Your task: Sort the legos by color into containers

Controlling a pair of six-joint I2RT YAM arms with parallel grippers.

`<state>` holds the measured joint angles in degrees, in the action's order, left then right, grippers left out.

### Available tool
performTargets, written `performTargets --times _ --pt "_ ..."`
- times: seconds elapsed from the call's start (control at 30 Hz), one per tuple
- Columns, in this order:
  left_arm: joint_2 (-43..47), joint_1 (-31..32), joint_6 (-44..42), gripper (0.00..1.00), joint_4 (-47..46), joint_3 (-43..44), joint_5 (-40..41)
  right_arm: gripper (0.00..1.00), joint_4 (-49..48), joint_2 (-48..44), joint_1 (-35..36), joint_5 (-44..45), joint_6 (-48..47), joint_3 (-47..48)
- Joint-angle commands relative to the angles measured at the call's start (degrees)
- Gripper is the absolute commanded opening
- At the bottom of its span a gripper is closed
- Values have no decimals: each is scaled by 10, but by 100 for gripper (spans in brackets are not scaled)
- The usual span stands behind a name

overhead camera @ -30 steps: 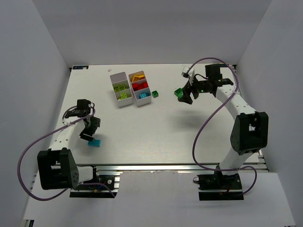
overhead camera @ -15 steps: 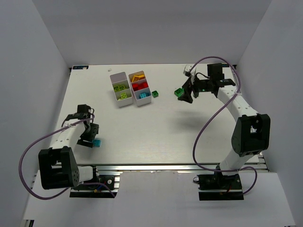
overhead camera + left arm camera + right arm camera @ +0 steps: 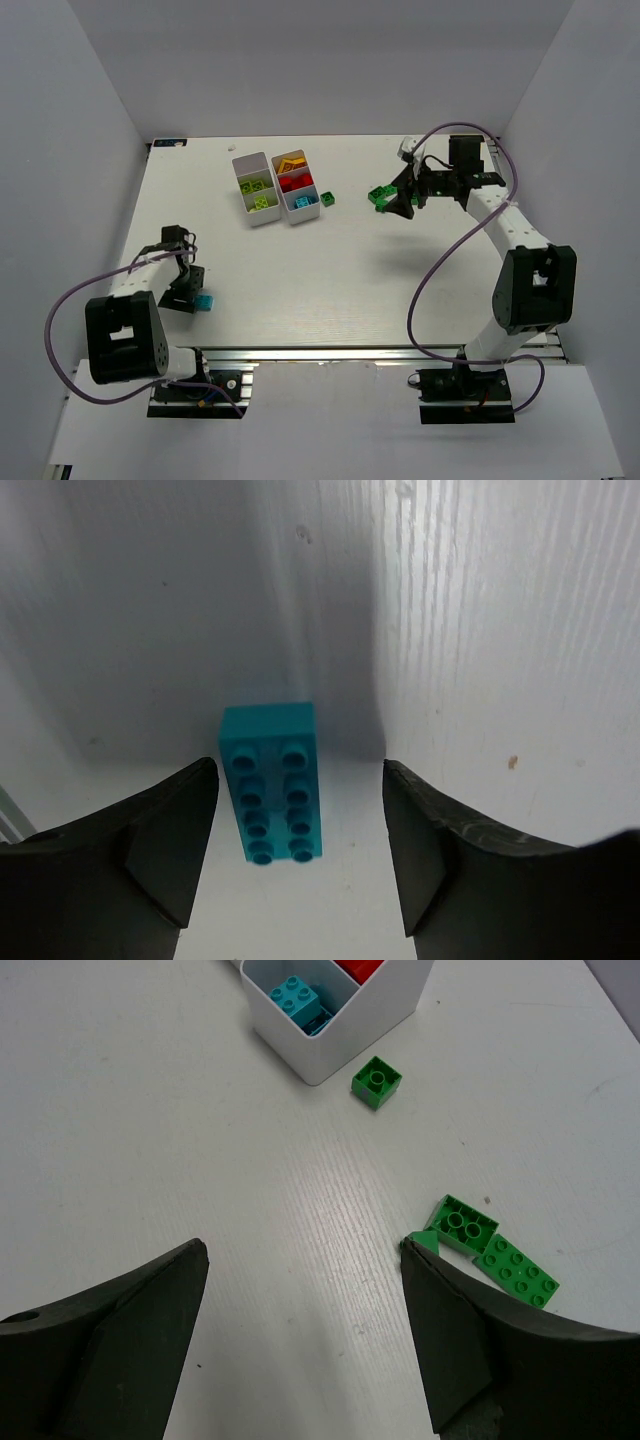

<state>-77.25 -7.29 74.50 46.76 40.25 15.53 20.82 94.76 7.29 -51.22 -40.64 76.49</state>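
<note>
The left claw (image 3: 185,297) hung released astride the cyan brick (image 3: 272,780), which lay flat on the table (image 3: 500,630). Light, rigid and slick, it looked best pinched across its long smooth sides. The right claw (image 3: 305,1260), also released and empty, hovered beside the green bricks (image 3: 462,1225).

One brick (image 3: 272,780) lies inside my left gripper (image 3: 298,770). Far back, two trays (image 3: 266,217) sit side by side, a small brick (image 3: 327,198) just right, maybe three bricks (image 3: 462,1224) further right.

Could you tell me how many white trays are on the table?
2: the left tray and the right tray, side by side, far back on the table; none seems hidden.
</note>
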Motion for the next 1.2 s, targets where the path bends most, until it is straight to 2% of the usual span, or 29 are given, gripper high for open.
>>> performTargets --times 0.0,0.2,0.3,0.33,0.43,0.47,0.5,0.6,0.67,0.7,0.8,0.83,0.9,0.93,1.03,1.17 --pt "-12 -18 -22 75 -28 -4 28 83 -23 -34 0 -14 5 -12" --pt "-22 -45 -49 70 -48 -19 28 83 -25 -41 -1 -8 5 -15" --pt "-26 -46 -57 63 -59 -18 21 83 -24 -41 -1 -7 7 -15" --pt "-28 -46 -59 56 -67 -18 15 83 -24 -41 -1 -6 8 -16" --pt "-26 -45 -73 46 -83 -22 -10 83 -22 -44 -1 -5 8 -18" --pt "-23 -46 -81 38 -85 -24 -15 83 -21 -45 0 -4 7 -18" --pt "-17 -46 -87 34 -89 -26 -23 83 -17 -48 -1 -2 5 -20" --pt "26 -46 -95 15 -93 -29 -66 83 -12 -52 0 2 -1 -24" --pt "75 -41 -97 6 -106 -30 -112 83 -13 -53 -1 2 -3 -26" --pt "90 -36 -96 5 -112 -25 -127 83 -12 -53 0 2 -2 -26" --pt "141 15 -93 1 -189 -8 -163 83 -12 -51 -1 2 -2 -25" --pt "148 56 -93 0 -216 -3 -175 83 -12 -50 0 0 -1 -23" --pt "149 111 -102 0 -276 19 -141 83 -11 -48 0 0 -1 -20" --pt "142 155 -115 0 -296 50 -126 83 -11 -48 -1 0 -1 -16" --pt "91 221 -178 0 -353 117 -75 83 -10 -45 -1 2 -1 -12" --pt "0 271 -314 0 -431 202 -55 83 -10 -45 0 0 -2 -9"
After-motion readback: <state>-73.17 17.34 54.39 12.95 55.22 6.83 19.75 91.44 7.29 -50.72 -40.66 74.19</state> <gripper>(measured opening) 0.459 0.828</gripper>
